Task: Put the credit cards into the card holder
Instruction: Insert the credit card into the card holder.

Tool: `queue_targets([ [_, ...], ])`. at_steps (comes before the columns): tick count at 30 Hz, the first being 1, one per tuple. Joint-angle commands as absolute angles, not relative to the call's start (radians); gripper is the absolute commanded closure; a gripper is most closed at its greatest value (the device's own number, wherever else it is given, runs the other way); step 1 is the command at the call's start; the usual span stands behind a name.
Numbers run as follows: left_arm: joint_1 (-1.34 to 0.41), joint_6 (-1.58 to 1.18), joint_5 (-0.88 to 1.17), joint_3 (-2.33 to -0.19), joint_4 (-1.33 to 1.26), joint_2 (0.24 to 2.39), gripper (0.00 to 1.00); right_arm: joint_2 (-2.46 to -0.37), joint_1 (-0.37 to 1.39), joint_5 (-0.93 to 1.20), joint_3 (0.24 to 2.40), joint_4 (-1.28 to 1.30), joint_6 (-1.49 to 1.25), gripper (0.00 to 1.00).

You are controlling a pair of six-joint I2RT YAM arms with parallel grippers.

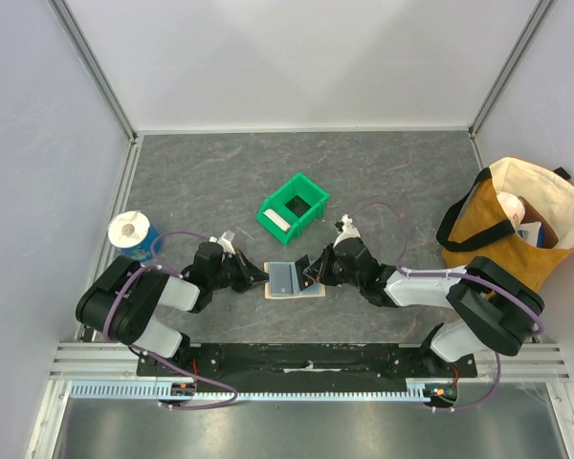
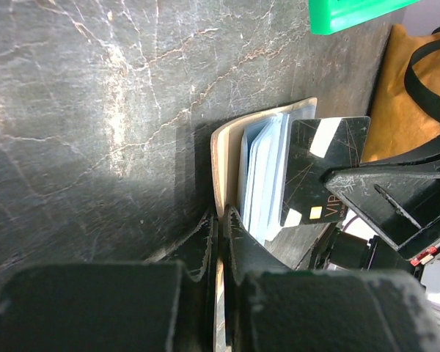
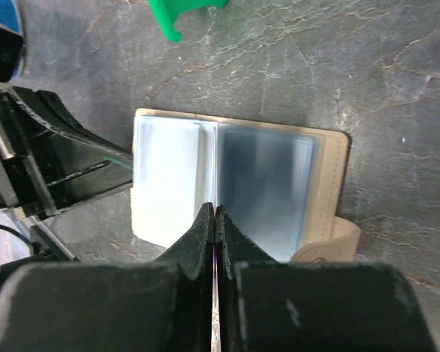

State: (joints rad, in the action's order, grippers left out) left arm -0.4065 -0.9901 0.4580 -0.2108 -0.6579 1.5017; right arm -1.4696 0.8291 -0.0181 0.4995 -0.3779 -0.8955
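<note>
Tan card holder (image 3: 337, 176) ahead of the black right pincer (image 3: 215, 216), with pale blue-grey sleeves (image 3: 264, 183) inside. Glossy black credit card (image 2: 319, 169) with thin gold lines and gold lettering just beyond the black left pincer (image 2: 221, 224). Dark grey table (image 2: 95, 110) veined white. Bright green bin (image 1: 293, 207) farther off.

Overhead view is bright and even, lit from above; shadows beneath the arms are soft and short. The left wrist view is dimmer; the table (image 2: 95, 110) ahead and left of the left gripper (image 2: 220, 220) carries a pale sheen; the dark card (image 2: 323, 161), ahead and right of the fingertips, mirrors bright patches; the card holder (image 2: 218, 161) throws a dark shadow to its left; the fingers nearest the lens are black and blurred. In the right wrist view, the holder's plastic sleeves just beyond the right gripper (image 3: 215, 213) glare milky white on the left side, washing out detail; its fingers are out of focus.
</note>
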Motion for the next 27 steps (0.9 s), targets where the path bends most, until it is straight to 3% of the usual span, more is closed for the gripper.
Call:
queue_targets([
  [1, -0.420, -0.988, 0.350, -0.144, -0.541, 1.569, 0.98, -1.456, 0.830, -0.003, 0.459, -0.558, -0.960, 1.00],
  [27, -0.434, -1.011, 0.328, -0.126, -0.600, 1.634, 0.98, -1.658, 0.822, 0.067, 0.382, -0.821, -1.015, 1.00],
])
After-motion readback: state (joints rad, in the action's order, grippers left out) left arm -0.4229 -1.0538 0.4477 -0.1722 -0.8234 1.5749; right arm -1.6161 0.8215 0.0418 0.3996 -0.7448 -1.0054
